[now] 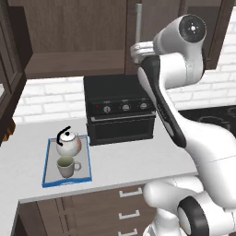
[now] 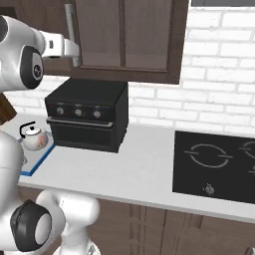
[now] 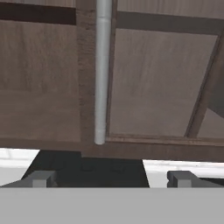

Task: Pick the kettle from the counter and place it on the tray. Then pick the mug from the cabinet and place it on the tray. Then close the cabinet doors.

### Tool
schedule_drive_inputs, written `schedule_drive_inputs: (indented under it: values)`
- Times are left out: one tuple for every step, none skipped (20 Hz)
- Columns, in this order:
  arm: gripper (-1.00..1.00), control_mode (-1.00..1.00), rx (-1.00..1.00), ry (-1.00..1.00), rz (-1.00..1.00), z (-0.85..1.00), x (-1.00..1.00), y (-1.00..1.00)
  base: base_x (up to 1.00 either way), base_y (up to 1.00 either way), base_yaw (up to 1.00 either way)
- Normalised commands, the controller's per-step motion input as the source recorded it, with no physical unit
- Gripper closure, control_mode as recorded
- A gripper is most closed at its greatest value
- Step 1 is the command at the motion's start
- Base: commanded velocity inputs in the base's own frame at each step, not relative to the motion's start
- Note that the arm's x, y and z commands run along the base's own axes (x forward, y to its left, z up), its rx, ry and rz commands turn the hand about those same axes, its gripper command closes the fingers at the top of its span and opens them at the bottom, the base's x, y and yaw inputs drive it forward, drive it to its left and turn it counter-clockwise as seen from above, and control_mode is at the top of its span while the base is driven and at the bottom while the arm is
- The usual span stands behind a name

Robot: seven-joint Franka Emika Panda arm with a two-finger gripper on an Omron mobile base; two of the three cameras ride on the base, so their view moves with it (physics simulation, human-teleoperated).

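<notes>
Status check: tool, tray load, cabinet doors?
Tool open, empty, facing door handle. Kettle and mug on tray. Nothing between tool and handle.

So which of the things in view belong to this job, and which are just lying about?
Part of the job:
- kettle, on the tray
- mug, on the tray too
- cabinet doors, with bar handle
- counter
- gripper, fingers open, facing the handle

Just lying about:
- black oven
- hob
</notes>
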Motion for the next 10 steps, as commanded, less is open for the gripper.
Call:
schedule_drive_inputs:
  values:
    - [-1.00, -1.00, 0.00, 0.00, 0.09, 0.00, -0.65, -0.24, 0.00, 0.00, 0.00]
    - [-1.00, -1.00, 0.02, 0.00, 0.07, -0.01, -0.66, -0.30, 0.00, 0.00, 0.00]
    - [-1.00, -1.00, 0.02, 0.00, 0.06, -0.04, -0.64, -0.28, 0.00, 0.00, 0.00]
    - [-1.00, -1.00, 0.01, 0.00, 0.06, -0.05, -0.63, -0.25, 0.00, 0.00, 0.00]
    - [-1.00, -1.00, 0.00, 0.00, 0.06, -0.06, -0.62, -0.23, 0.00, 0.00, 0.00]
    - [-1.00, -1.00, 0.00, 0.00, 0.06, -0.06, -0.61, -0.22, 0.00, 0.00, 0.00]
    - [-1.00, -1.00, 0.00, 0.00, 0.06, -0.09, -0.60, -0.21, 0.00, 0.00, 0.00]
    - [-1.00, -1.00, 0.00, 0.00, 0.06, -0.10, -0.61, -0.21, 0.00, 0.00, 0.00]
    - [-1.00, -1.00, 0.00, 0.00, 0.07, -0.10, -0.66, -0.24, 0.00, 0.00, 0.00]
    - [-1.00, -1.00, 0.00, 0.00, 0.06, -0.11, -0.62, -0.18, 0.00, 0.00, 0.00]
